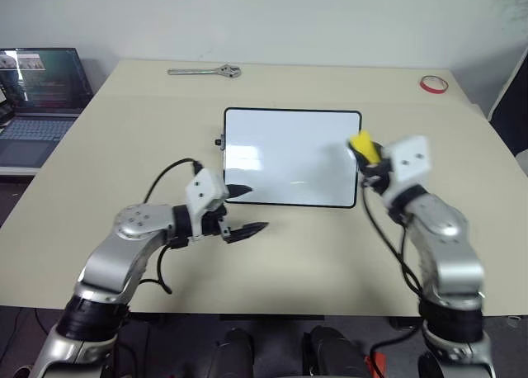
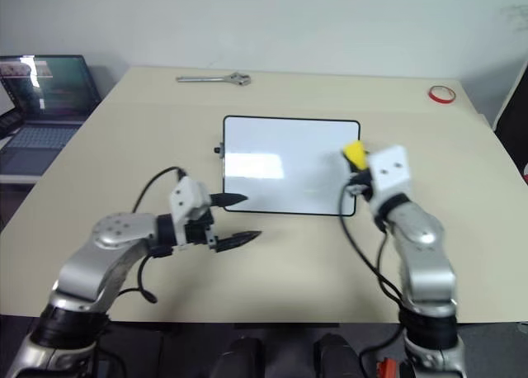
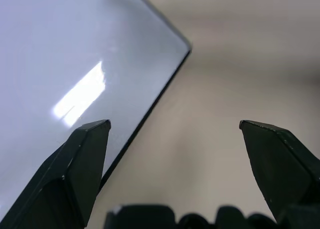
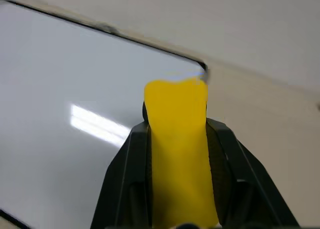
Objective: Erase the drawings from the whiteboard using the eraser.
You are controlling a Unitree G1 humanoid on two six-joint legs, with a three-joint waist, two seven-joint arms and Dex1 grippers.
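Yellow eraser (image 4: pixel 177 149), blank whiteboard (image 1: pixel 289 155), no lettering

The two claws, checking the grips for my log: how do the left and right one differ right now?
The left claw is open and empty; the right claw is shut on the small yellow block eraser. The left claw sits at the near left corner of the glossy black-framed whiteboard; the right claw is at its right edge. Both have two black fingers.

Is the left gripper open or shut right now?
Open. The left gripper has its jaws spread wide apart, nothing between them, beside the whiteboard edge.
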